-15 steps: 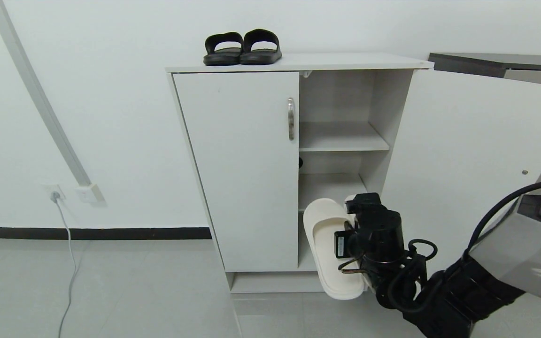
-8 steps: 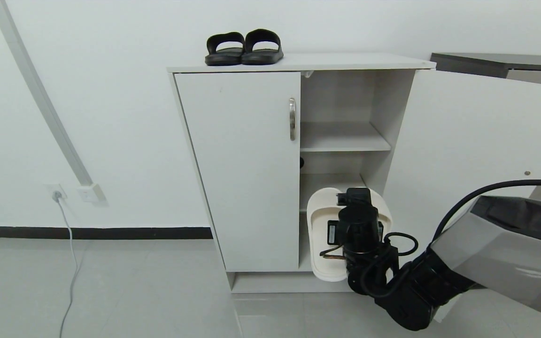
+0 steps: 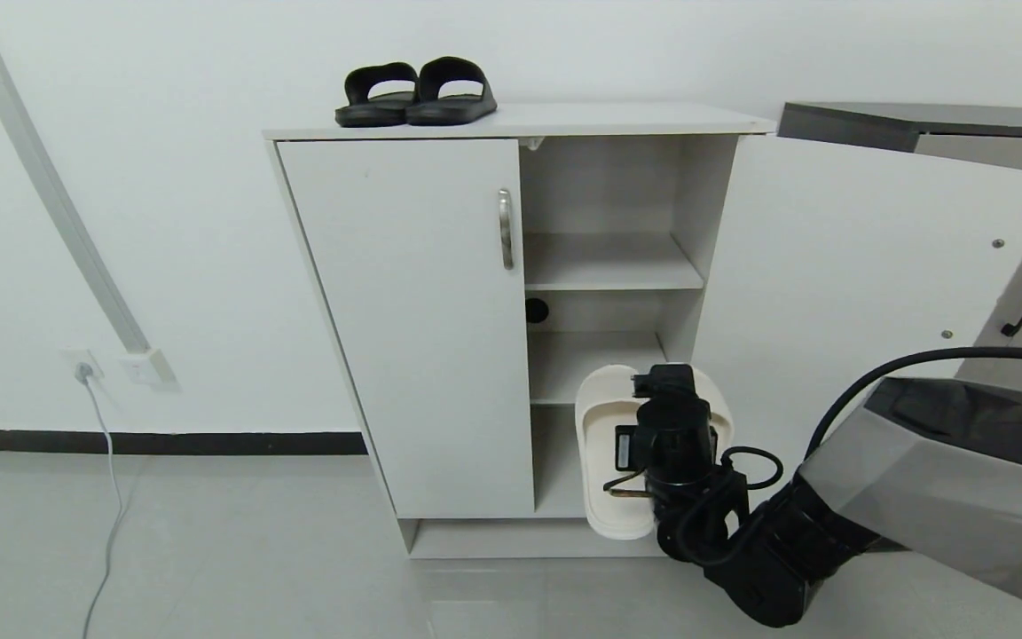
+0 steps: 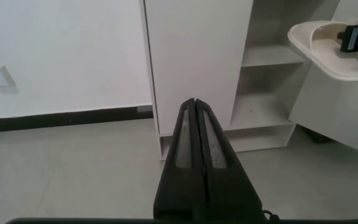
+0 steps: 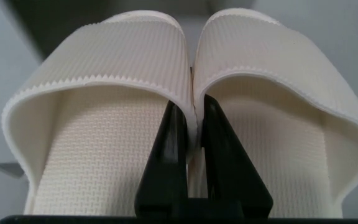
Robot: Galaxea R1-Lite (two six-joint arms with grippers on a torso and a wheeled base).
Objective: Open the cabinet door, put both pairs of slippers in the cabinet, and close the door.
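Note:
A white cabinet stands against the wall, its left door shut and its right door swung wide open. A pair of black slippers rests on its top. My right gripper is shut on a pair of white slippers, held at the mouth of the open half, level with the lowest compartment. In the right wrist view the fingers pinch the slippers' two touching inner edges. My left gripper hangs shut and empty above the floor, facing the cabinet.
Two bare shelves show inside the open half. A grey cabinet with black handles stands just right of the open door. A wall socket with a hanging cable and a slanted conduit are at the left.
My right gripper has carried the white slippers forward to the cabinet's opening and turned them square to it. The head camera has shifted, so the whole picture sits further left.

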